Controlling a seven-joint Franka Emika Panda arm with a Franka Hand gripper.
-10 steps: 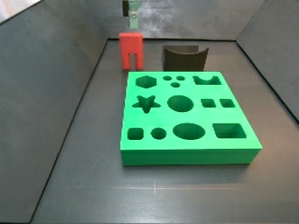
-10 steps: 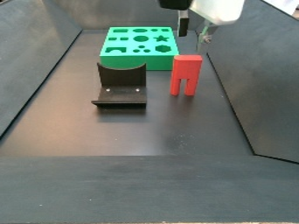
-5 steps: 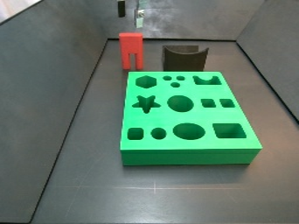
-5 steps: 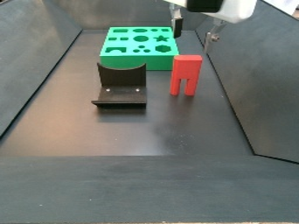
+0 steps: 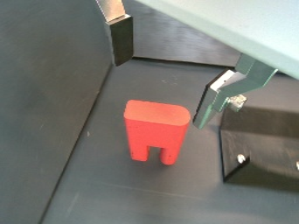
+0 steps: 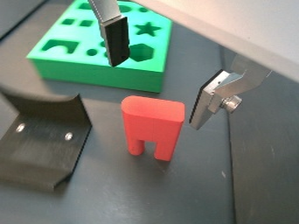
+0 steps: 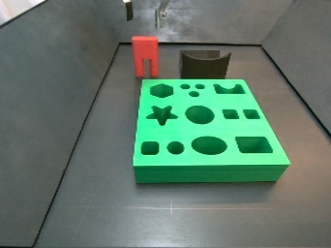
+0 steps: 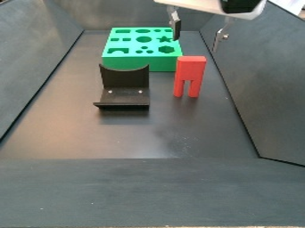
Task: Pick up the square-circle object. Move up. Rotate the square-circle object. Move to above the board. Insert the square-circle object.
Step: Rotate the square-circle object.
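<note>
Fingers point(image 6: 114, 39) spread wide, nothing between them, hanging above the square-circle object point(image 6: 153, 127) with clear air below the tips in both wrist views. Gripper point(image 5: 170, 61) high over that red piece, one flat silver plate with its dark pad on each side of it. In a side view, gripper point(image 8: 198, 25) at the top edge, above and slightly behind the red piece point(image 8: 190, 76).

Small red plastic block, upright on the dark worktop point(image 8: 143, 134): solid rounded-corner top, two short legs below split by a narrow slot, matte and evenly coloured point(image 5: 156, 130). In a side view point(image 7: 145, 55), near the far wall.

Just beside it, apart and not touching, the fixture point(image 8: 123, 85), a dark L-shaped bracket on a base plate point(image 6: 41, 140).

The board point(image 7: 207, 133), large, flat, bright green, on the worktop near the fixture, cut with a star, a hexagon, circles and squares point(image 6: 84, 61). Red piece beside one end of the board, clear of it.
</note>
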